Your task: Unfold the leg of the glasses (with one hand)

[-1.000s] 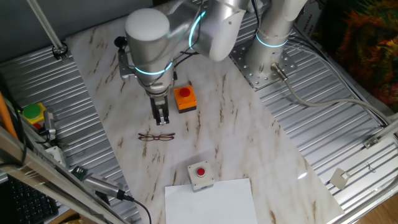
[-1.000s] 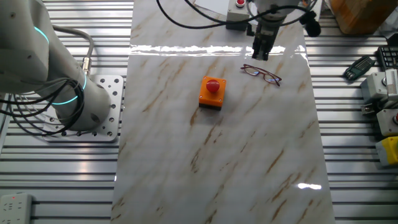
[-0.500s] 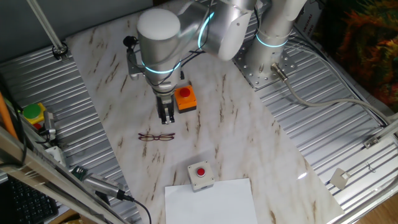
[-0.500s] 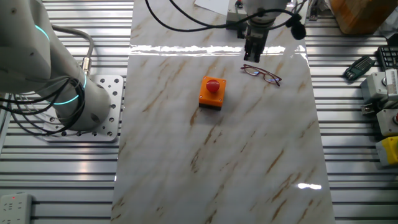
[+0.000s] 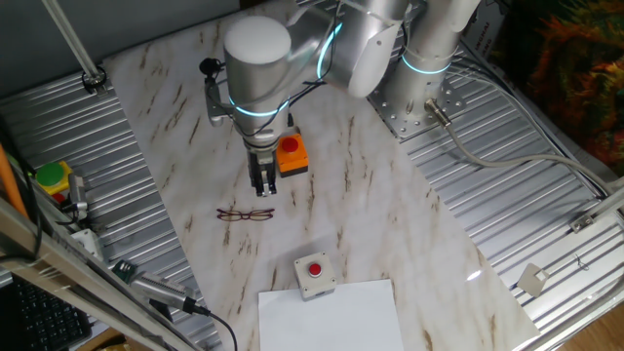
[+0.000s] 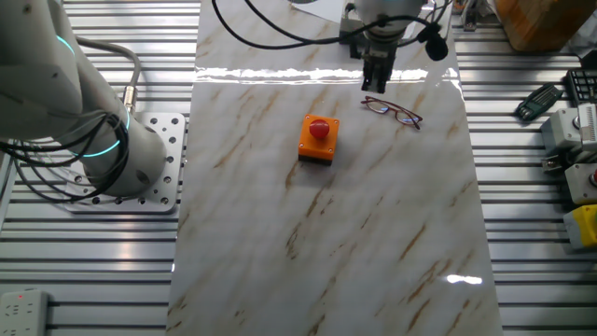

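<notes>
Marble-patterned desk (image 5: 390, 224) is seen under everything, flanked by ribbed metal plates. The silver arm (image 5: 258, 58) is hung above it with the tool (image 5: 262, 185) pointed down, not touching anything; its fingers look close together, but whether they are fully closed cannot be told. The orange button box (image 5: 291, 154) sits just beside the tool. The glasses (image 5: 245, 214) lie flat on the desk, near the tool's tip but apart from it, legs apparently still folded.

Risks, as judged: thin wire frame could be slid across the slick desk instead of the leg being opened, since nothing pins it; a lens could be pressed or the frame bent if the tool is lowered off the hinge; the orange box could be clipped.

A grey button box (image 5: 314, 274) and white sheet (image 5: 331, 314) are shown clearly only in one fixed view; the tool-to-glasses (image 6: 392, 110) gap is clearer in the other.
</notes>
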### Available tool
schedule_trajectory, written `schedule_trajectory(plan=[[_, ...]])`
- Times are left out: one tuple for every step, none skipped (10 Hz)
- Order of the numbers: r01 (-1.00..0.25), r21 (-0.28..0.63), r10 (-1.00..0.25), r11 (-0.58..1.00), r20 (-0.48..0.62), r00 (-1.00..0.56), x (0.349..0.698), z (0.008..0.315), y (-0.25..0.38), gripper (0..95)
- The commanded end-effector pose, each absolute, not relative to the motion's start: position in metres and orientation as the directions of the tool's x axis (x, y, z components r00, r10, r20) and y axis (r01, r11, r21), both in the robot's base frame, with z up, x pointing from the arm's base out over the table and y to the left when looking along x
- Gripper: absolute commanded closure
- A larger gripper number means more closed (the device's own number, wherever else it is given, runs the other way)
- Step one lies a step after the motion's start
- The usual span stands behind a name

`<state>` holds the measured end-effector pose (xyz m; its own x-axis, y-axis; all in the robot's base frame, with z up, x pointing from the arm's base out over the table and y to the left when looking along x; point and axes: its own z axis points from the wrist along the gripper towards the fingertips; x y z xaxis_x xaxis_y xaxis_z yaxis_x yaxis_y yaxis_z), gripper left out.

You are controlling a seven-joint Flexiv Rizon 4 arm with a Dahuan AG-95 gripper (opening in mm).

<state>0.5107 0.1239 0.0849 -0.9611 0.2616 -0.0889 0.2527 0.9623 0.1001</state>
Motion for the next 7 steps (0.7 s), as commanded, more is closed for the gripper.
schedule_trajectory(plan=[[0.253,0.101,0.262,0.962,-0.088,-0.961,0.513,0.077,0.125,95.0],[0.253,0.102,0.262,0.962,-0.087,-0.961,0.514,0.073,0.126,95.0],[0.253,0.100,0.262,0.962,-0.088,-0.961,0.514,0.070,0.125,95.0],[0.253,0.101,0.262,0.962,-0.088,-0.961,0.515,0.068,0.125,95.0],[0.252,0.102,0.261,0.962,-0.087,-0.961,0.515,0.067,0.126,95.0],[0.252,0.102,0.261,0.962,-0.088,-0.961,0.515,0.065,0.125,95.0],[0.252,0.104,0.262,0.962,-0.089,-0.961,0.515,0.061,0.126,95.0]])
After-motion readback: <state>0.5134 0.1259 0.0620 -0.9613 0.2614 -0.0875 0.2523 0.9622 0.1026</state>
